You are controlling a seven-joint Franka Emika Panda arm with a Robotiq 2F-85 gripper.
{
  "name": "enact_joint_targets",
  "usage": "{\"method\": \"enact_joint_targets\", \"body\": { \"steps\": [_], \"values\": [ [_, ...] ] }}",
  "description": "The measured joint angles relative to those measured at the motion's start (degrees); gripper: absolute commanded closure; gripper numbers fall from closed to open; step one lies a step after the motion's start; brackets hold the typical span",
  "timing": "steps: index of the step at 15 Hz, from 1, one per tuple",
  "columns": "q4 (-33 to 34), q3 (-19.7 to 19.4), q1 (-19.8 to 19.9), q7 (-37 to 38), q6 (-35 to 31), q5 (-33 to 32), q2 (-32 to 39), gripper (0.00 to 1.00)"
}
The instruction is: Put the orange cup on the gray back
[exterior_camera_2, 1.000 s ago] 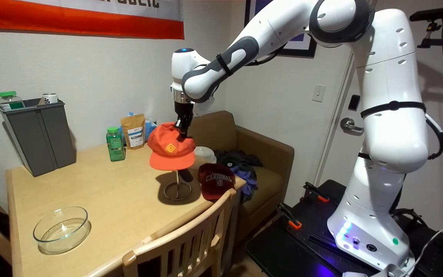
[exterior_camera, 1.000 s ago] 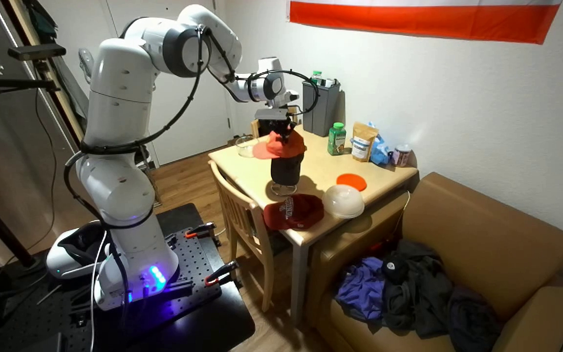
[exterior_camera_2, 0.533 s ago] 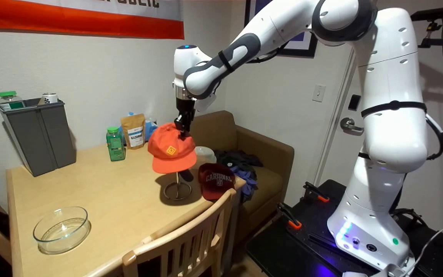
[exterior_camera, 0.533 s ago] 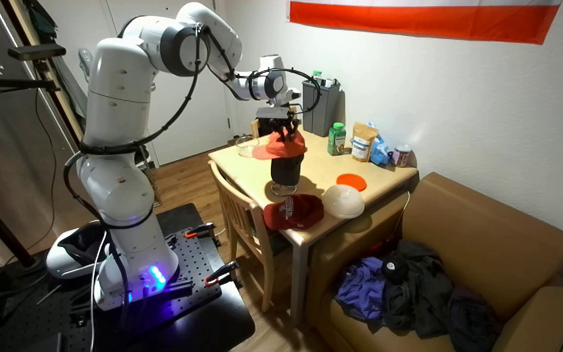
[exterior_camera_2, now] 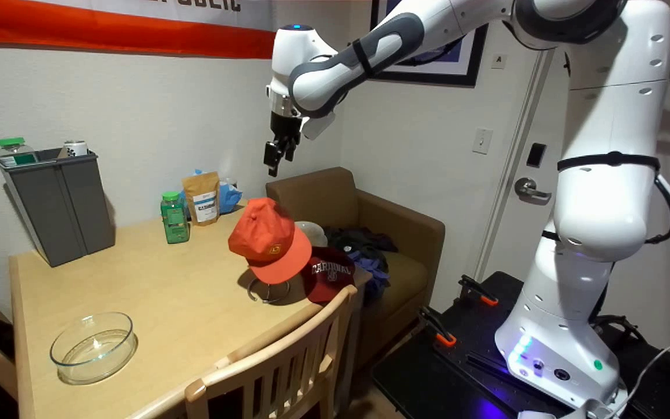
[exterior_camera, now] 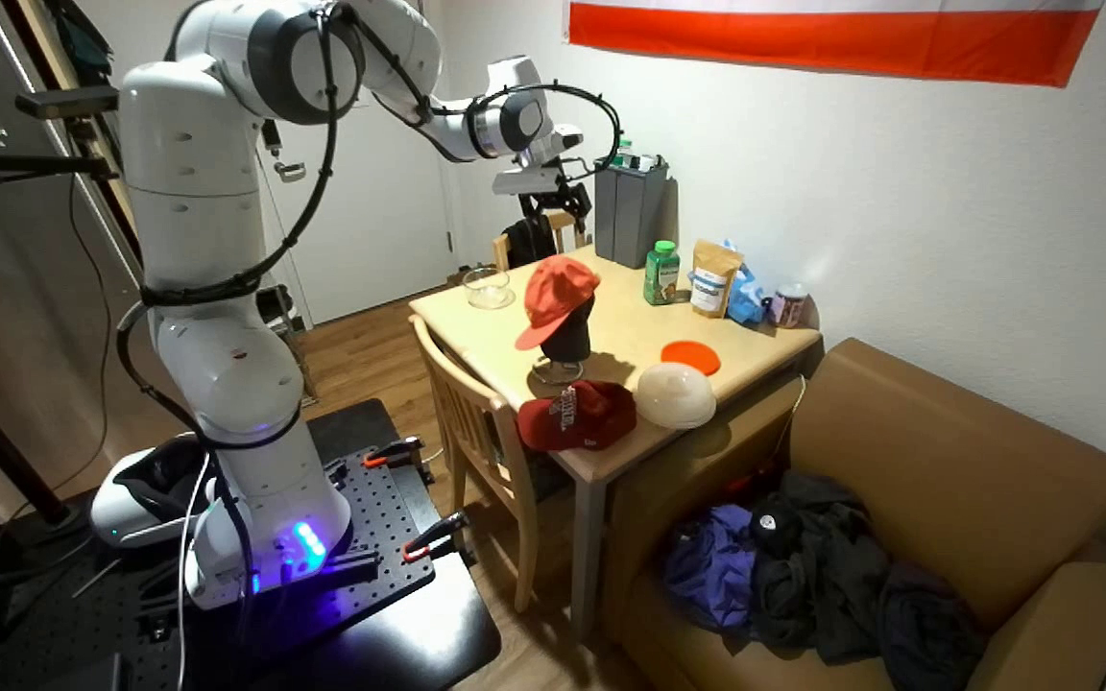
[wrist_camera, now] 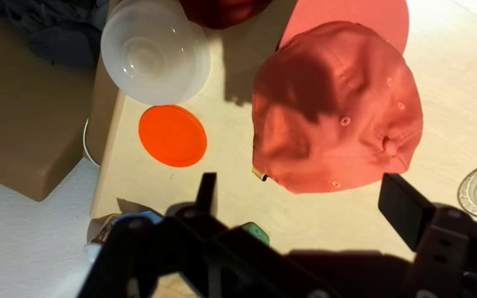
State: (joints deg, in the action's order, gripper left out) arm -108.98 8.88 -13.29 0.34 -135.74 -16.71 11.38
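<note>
Over the last half second the gripper (wrist_camera: 302, 198) has lifted clear of the orange cap (exterior_camera_2: 262, 233), and the cap has tipped, its brim now slanting down toward the chair (exterior_camera_2: 280, 348). From here I can see the fingers spread wide apart, above the cap and not touching it. The cap sits tilted over the upright dark gray lump (exterior_camera: 568, 341), near the dark red cap (exterior_camera: 580, 417).
</note>
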Motion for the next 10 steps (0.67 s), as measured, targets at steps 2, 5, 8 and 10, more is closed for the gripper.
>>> {"method": "enact_joint_targets", "body": {
  "steps": [2, 5, 8, 10],
  "values": [
    [-1.4, 0.02, -0.01, 0.04, 0.01, -0.05, -2.53, 0.0],
    [-3.63, 0.39, -0.15, 0.27, 0.03, -0.82, -5.88, 0.0],
    [-5.35, 0.89, -0.49, 0.3, 0.04, -1.28, -8.36, 0.0],
    [-5.85, 0.89, -0.58, 0.3, 0.04, -1.3, -8.83, 0.0]
  ]
}}
